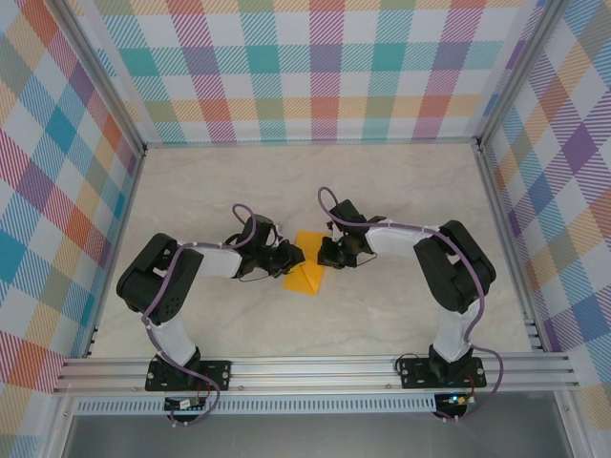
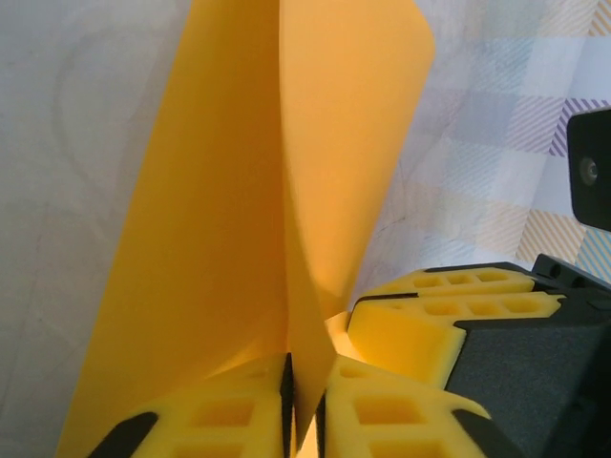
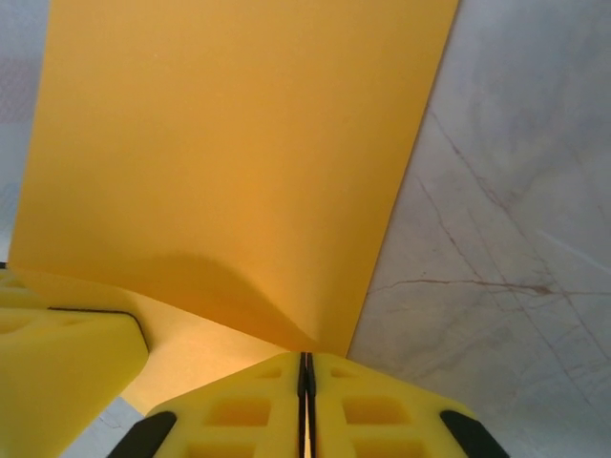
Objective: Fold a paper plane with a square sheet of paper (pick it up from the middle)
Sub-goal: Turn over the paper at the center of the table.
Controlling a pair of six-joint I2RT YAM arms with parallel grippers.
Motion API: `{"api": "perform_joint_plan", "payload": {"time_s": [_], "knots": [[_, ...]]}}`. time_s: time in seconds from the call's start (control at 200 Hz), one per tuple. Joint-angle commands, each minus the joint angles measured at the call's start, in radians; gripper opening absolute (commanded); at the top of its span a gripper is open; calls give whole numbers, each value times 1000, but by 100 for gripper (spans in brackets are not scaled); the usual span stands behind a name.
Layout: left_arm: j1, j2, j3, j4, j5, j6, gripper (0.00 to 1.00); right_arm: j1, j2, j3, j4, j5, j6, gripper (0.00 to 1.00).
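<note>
You had one square sheet of paper (image 1: 307,268) to work with, orange-yellow and unmarked, sitting at the middle of the table (image 1: 401,191) between your two grippers. From above, part of it lay flat and part stood lifted. Your two arms mirrored each other: the left arm (image 1: 158,281) rose from its base at the near edge, bent its elbow outward to the left and reached its forearm inward, and the right arm (image 1: 456,267) did the same on the other side. That set the left gripper (image 1: 289,258) and the right gripper (image 1: 327,254) facing each other low over the table, close together, with the sheet between them. In your left wrist view, the two yellow foam pads (image 2: 220,415) of the left gripper were closing on a raised fold of the sheet (image 2: 239,239), which stood up from the seam in two leaves. In your right wrist view, the right gripper's two pads (image 3: 239,410) were pressed together, and the lower edge of the sheet (image 3: 229,143) ran down into their seam, so it looked pinched there.
</note>
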Motion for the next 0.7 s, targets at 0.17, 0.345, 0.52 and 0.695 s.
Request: {"api": "perform_joint_plan", "payload": {"time_s": [0.17, 0.345, 0.52, 0.695], "knots": [[-20, -59, 42, -101, -31, 73, 5, -28, -145, -31, -27, 70, 17, 41], [-22, -162, 106, -292, -94, 166, 0, -51, -293, -60, -110, 281, 32, 67], [-25, -267, 274, -690, -299, 360, 0, -61, -437, -102, -152, 491, 31, 85], [-31, -314, 467, -990, -566, 526, 0, -70, -512, -119, -173, 597, 34, 95]]}}
